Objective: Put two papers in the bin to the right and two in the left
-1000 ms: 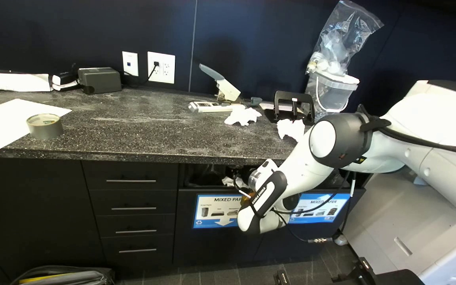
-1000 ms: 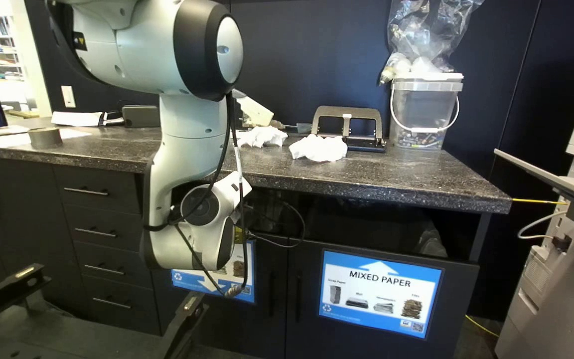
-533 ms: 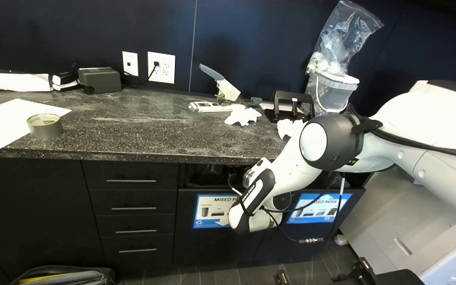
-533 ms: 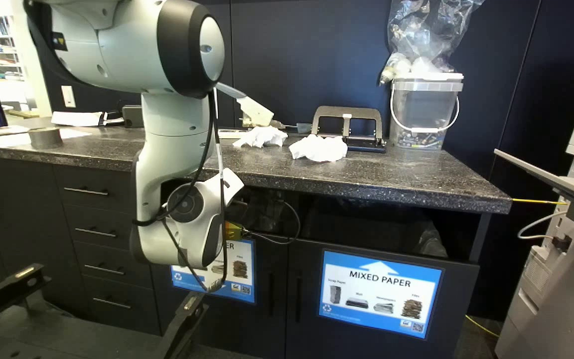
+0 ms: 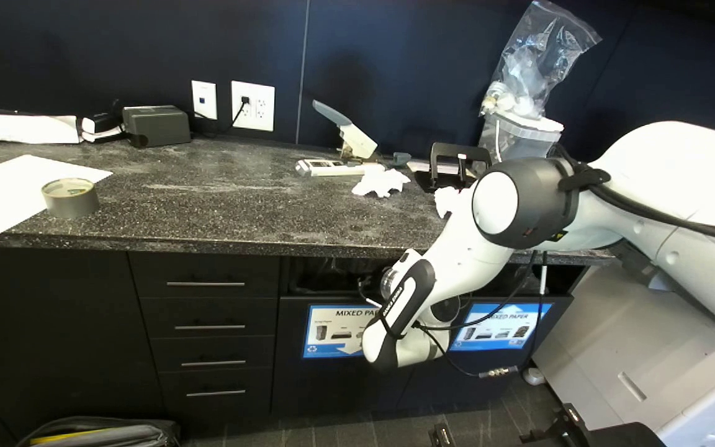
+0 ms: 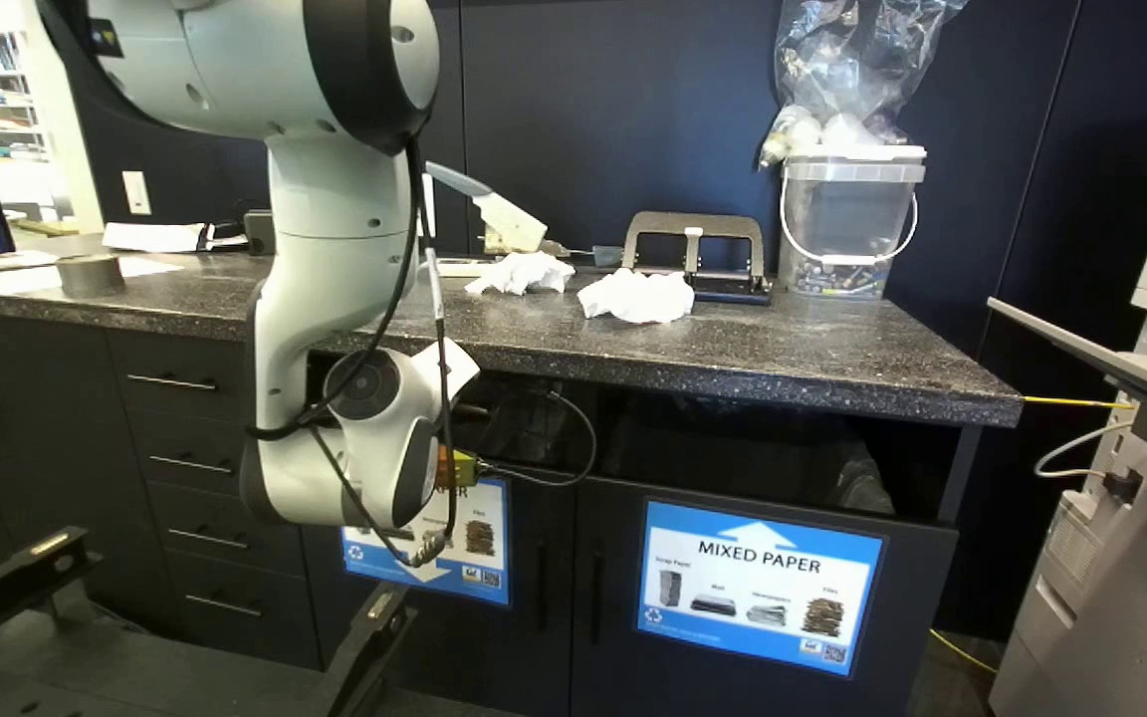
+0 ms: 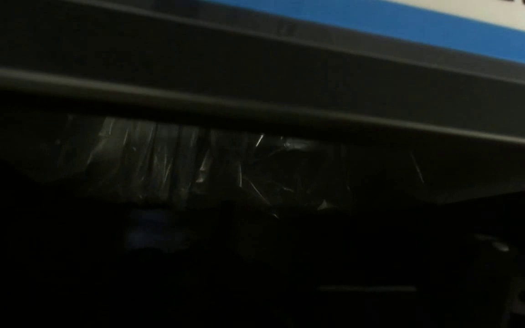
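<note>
A long, speckled dark-grey worktop is running above the black left compartment and the black right compartment. A jointed white robot arm is hanging before the left compartment's pale, blue-framed sign. A dark metal hole punch is standing on the worktop. The dark gripper, mostly shadowed above the left compartment's sign, is standing with jaws apart. One crumpled white paper wad is lying on the worktop before the hole punch, a second wad near it.
</note>
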### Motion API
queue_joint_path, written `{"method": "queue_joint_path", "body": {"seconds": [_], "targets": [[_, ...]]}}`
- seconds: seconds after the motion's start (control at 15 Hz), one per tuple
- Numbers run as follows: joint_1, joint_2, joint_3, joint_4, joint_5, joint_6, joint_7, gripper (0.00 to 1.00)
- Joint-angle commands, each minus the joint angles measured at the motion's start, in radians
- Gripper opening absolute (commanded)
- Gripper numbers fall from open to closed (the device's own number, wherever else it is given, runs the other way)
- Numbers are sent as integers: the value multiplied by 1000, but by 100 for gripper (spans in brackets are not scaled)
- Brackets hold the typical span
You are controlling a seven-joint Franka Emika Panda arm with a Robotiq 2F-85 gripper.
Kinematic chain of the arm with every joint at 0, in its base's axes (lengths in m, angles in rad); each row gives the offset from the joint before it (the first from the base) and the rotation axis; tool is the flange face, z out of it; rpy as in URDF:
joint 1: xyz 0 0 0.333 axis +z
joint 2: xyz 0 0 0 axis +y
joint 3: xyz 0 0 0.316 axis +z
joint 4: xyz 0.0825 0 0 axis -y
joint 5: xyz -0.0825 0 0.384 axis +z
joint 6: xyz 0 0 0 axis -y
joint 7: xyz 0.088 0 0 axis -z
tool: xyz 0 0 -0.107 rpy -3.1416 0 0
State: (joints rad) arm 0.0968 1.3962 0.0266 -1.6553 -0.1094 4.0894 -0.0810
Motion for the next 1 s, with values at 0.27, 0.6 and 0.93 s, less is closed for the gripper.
{"method": "queue_joint_path", "body": {"seconds": [0.27,0.6,0.93], "targets": [[152,-326,-16,-414,364,-134,-78,100],[366,-578,-52,-635,756,-394,-127,100],[596,-826,-153,-746,1142,-806,-299,100]]}}
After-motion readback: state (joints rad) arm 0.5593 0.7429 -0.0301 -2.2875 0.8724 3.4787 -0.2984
